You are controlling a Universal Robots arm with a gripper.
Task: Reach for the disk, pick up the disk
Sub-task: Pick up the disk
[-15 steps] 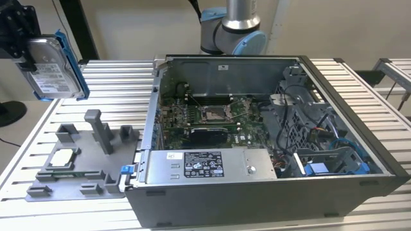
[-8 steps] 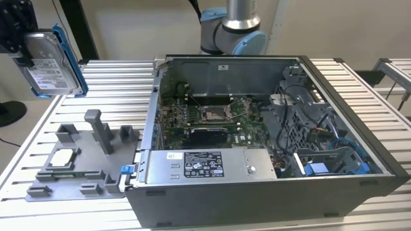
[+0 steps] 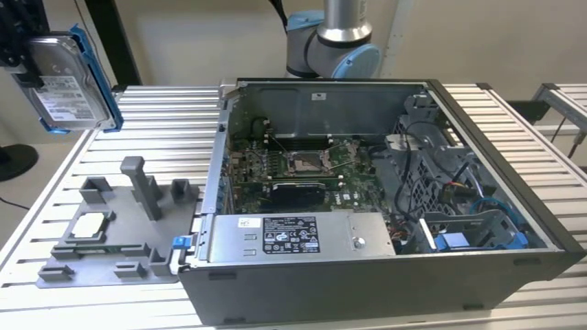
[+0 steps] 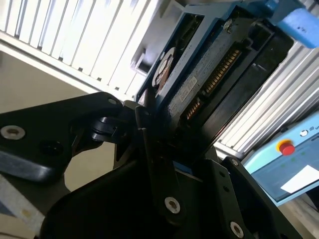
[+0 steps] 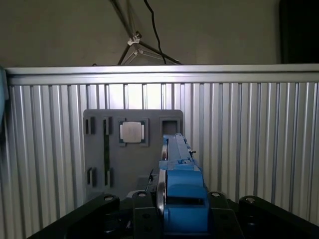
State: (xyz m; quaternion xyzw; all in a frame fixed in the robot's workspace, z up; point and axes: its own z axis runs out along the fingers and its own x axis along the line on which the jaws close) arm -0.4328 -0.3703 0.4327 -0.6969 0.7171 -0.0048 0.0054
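Exterior view: the tool (image 3: 20,56) is clamped on the disk (image 3: 69,86), holding it upright, well above the slatted surface (image 3: 147,130), so the pickup looks done.

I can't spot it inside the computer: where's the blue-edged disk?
The disk hangs high at the exterior view's left, clamped in the gripper, above the grey tray and away from the computer case.

Exterior view oblique, wrist views — near disk (image 5: 182,196)

Lower disk (image 4: 209,69) end behind fingers (image 4: 153,162)
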